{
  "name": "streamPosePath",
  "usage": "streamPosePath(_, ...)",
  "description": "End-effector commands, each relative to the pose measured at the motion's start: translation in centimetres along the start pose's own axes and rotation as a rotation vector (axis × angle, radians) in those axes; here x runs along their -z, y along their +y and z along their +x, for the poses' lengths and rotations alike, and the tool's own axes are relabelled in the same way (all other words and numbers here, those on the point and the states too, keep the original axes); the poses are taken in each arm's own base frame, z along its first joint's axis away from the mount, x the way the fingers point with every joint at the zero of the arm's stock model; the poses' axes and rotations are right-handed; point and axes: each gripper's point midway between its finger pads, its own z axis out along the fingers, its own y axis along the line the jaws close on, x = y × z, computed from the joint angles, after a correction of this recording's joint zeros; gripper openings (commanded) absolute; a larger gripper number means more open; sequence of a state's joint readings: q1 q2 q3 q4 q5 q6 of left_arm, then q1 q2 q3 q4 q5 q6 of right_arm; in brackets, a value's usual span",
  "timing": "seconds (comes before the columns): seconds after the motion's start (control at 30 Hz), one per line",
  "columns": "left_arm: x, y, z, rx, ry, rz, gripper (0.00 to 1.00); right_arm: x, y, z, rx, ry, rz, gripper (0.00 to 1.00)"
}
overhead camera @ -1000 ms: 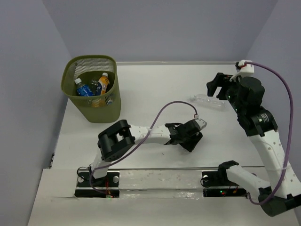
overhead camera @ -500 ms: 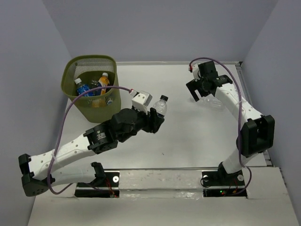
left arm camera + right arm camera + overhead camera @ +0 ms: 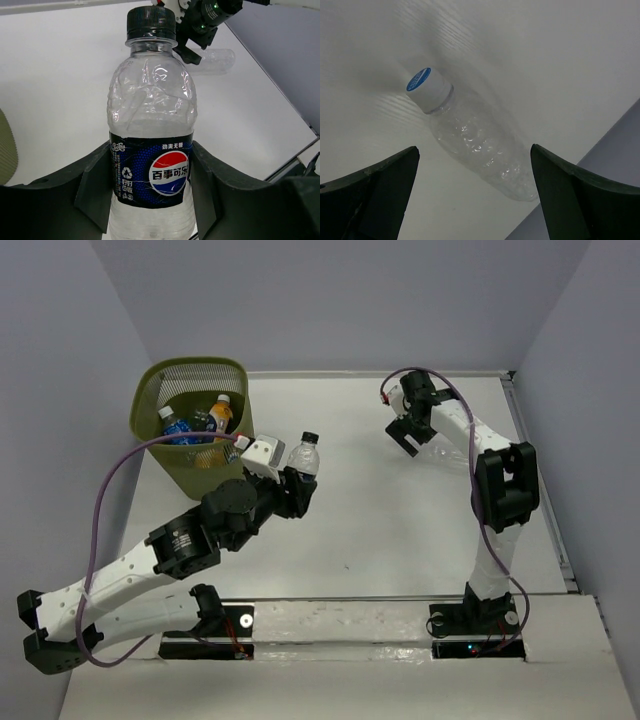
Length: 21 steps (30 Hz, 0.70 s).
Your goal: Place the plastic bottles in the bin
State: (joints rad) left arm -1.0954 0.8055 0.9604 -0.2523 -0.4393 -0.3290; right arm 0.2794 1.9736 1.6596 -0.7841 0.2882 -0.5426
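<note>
Pepsi bottle, clamped between the left fingers, has swung closer to the bin, nearly ready to drop, while the spread right fingers hover over the clear bottle lying on the surface.

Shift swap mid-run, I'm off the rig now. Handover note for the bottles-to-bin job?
Left pincer: shut on the Pepsi bottle, held just right of the bin, not over it yet.
Right pincer: open, over the clear bottle lying on the table at the far right; not gripped.
Done: several bottles in the bin, including a blue-labelled one and an orange-yellow one.
Left to do: drop the Pepsi bottle in, then grasp and bin the clear bottle.
</note>
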Motion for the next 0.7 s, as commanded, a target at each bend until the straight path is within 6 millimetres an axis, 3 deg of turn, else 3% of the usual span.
streamPosePath(0.0,1.2,1.9,-3.0,0.006,-0.12,-0.071,0.51,-0.2,-1.4,0.3,0.023,0.01,-0.058,0.97)
streamPosePath(0.2,1.6,2.9,-6.1,-0.003,-0.192,-0.124,0.51,-2.5,1.6,1.9,-0.008,0.042,-0.226,0.96)
streamPosePath(0.33,0.9,2.3,-7.3,-0.008,-0.199,-0.115,0.51,-4.6,1.5,2.7,-0.043,0.043,-0.248,0.9)
streamPosePath(0.4,1.2,2.1,-8.9,-0.002,-0.226,-0.111,0.52,-5.2,1.6,2.3,-0.056,0.014,-0.268,0.86)
streamPosePath(0.47,1.2,2.2,-10.1,0.0,-0.248,-0.128,0.51,-5.6,2.1,2.1,-0.078,-0.005,-0.306,0.75)
streamPosePath(0.57,1.8,2.8,-13.3,0.023,-0.316,-0.175,0.52,-6.2,3.0,1.9,-0.096,-0.017,-0.341,0.6)
streamPosePath(0.67,1.5,3.6,-16.1,0.05,-0.414,-0.227,0.52,-5.7,3.0,0.2,-0.147,-0.106,-0.341,0.44)
